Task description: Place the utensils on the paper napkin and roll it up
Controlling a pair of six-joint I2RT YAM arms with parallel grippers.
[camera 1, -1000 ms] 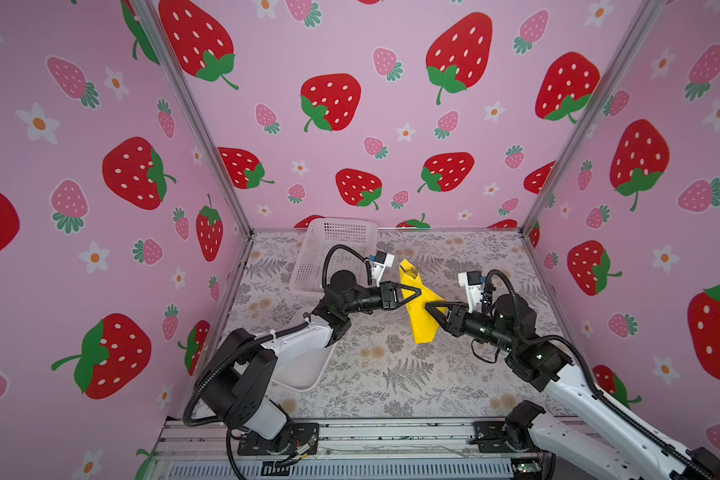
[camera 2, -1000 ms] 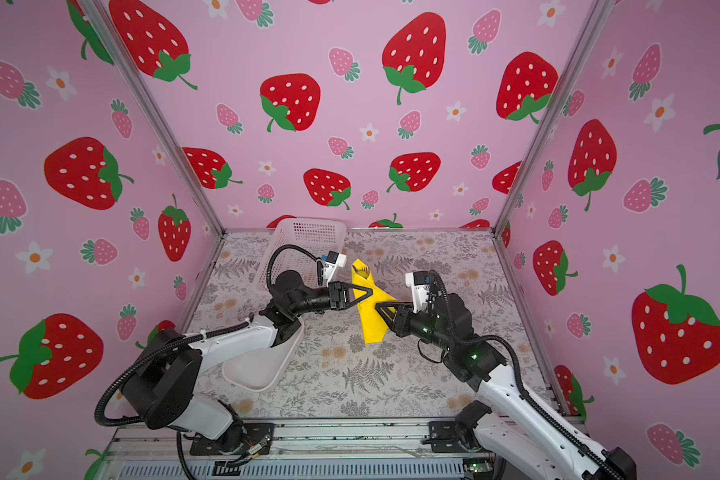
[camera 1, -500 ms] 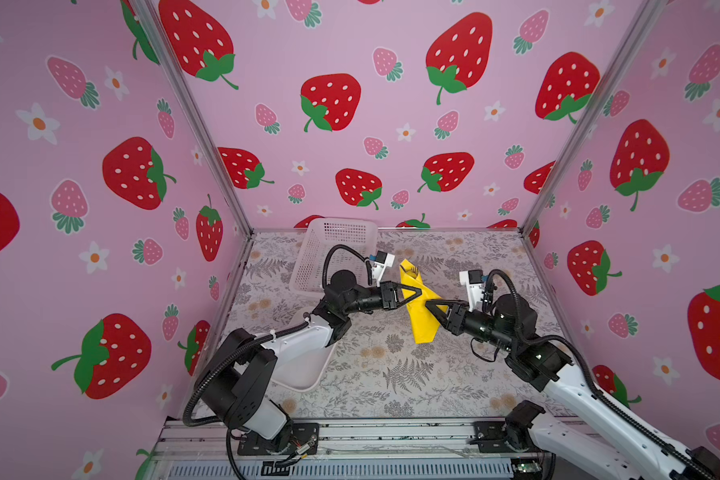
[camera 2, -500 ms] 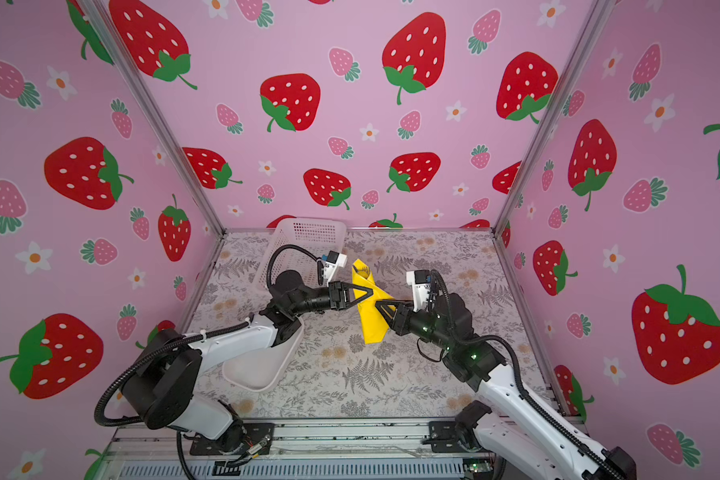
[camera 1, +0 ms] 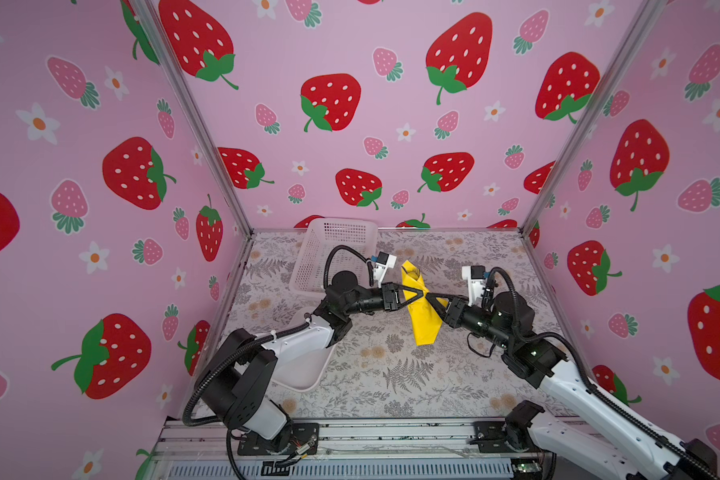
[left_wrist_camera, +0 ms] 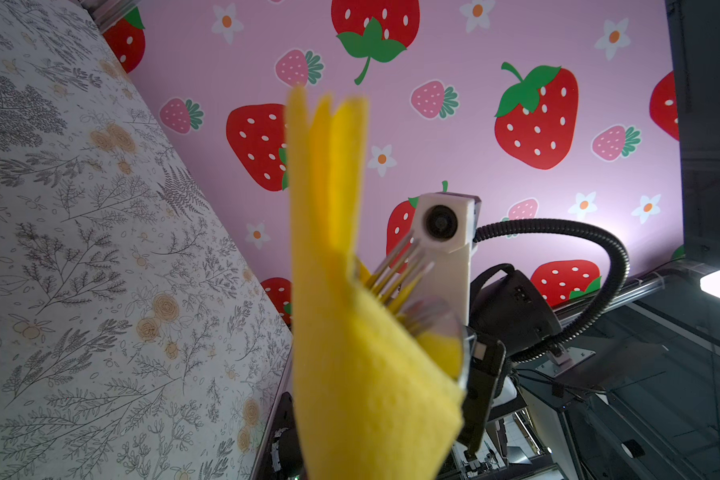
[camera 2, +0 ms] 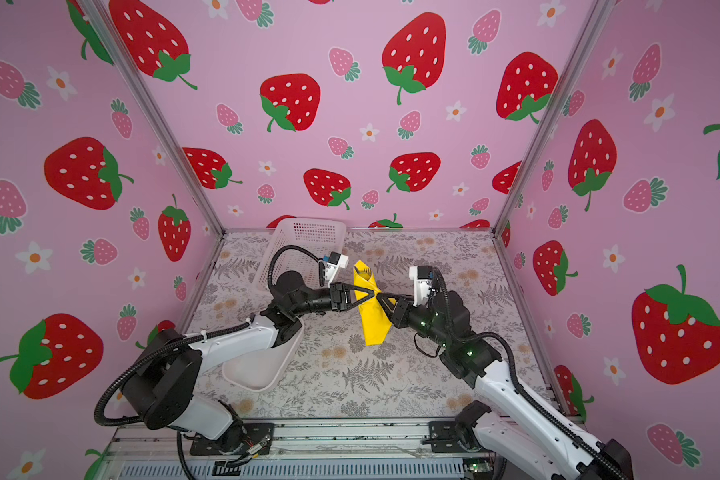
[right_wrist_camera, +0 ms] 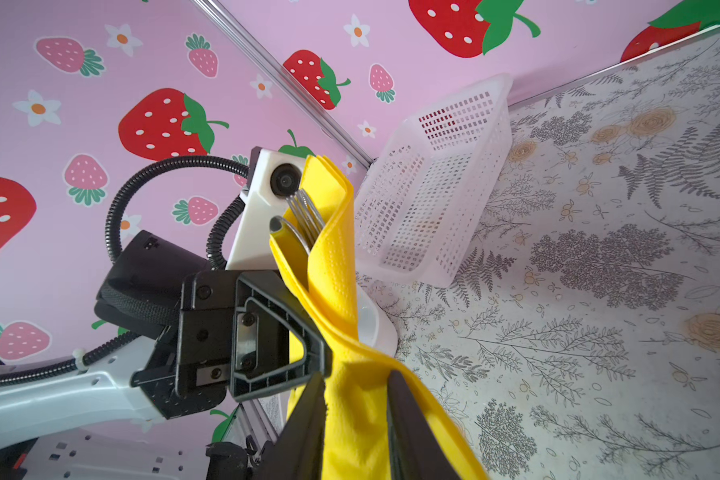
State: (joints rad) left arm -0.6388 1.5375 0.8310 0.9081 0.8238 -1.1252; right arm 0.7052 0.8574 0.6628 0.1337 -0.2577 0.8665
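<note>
While both arms meet at the centre of both top views, I've got the left gripper [camera 1: 422,294] pinched tight on the paper napkin [camera 1: 424,328], a narrow yellow roll hanging tilted mid-frame. My right gripper [camera 1: 432,297] is drawn in narrow round the same roll, paper filling the gap between its fingers [right_wrist_camera: 408,428]. The utensils [right_wrist_camera: 302,218] poke out of the roll's upper end, fork tines showing, with the white basket [camera 1: 333,245] just behind

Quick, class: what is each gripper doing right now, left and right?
Left gripper: closed, pinching the paper napkin wrapped around the utensils.
Right gripper: closed on the same paper napkin, from the opposite side.
</note>
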